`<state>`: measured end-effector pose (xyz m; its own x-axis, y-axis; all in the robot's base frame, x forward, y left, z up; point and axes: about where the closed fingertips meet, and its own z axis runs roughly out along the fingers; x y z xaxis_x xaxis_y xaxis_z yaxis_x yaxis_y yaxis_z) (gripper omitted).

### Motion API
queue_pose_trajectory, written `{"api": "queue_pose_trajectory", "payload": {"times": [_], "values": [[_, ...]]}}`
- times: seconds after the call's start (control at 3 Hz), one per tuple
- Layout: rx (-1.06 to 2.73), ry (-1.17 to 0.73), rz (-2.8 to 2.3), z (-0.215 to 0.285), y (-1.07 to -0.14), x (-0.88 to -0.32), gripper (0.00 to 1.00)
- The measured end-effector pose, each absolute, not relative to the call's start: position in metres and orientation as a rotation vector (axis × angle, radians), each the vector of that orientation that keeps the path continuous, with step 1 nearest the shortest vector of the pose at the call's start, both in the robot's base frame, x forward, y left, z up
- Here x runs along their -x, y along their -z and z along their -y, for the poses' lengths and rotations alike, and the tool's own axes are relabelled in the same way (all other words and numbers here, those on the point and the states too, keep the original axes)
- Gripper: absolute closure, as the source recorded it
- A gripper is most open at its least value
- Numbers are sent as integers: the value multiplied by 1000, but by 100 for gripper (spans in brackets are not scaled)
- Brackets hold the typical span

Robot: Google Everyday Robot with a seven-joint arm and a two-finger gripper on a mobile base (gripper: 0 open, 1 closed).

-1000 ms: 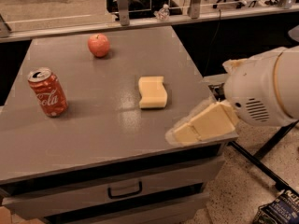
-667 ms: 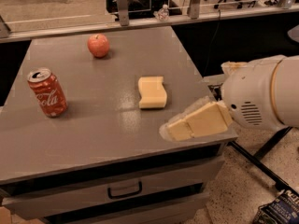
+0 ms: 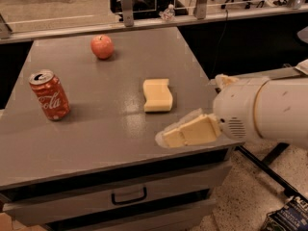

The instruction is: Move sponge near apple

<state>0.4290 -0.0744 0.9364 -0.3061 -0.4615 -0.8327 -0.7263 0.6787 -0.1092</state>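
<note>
Robot's gripper (image 3: pixel 168 137), holding nothing and fully open, has edged left over the grey table's (image 3: pixel 96 129) near-right edge, evidently approaching the ungrasped pale yellow foam sponge (image 3: pixel 158 95) mid-table, well apart from the small round red apple (image 3: pixel 102 46) far left.

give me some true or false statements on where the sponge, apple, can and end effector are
1. The sponge lies flat on the table, apart from the apple. True.
2. The end effector is touching the sponge. False: it hovers by the table's front right edge, apart from the sponge.
3. The Coca-Cola can stands upright on the table's left side. True.
4. The apple sits at the table's near edge. False: it is toward the far edge, beyond the can and sponge.
</note>
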Motion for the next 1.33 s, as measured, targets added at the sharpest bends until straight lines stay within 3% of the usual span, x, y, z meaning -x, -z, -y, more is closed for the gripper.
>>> {"api": "queue_pose_trajectory", "payload": {"times": [0.67,1.33], "values": [[805,-321,-2009,65,-879,-444,0],[761,-284,-1984,70,-884,-455,0]]}}
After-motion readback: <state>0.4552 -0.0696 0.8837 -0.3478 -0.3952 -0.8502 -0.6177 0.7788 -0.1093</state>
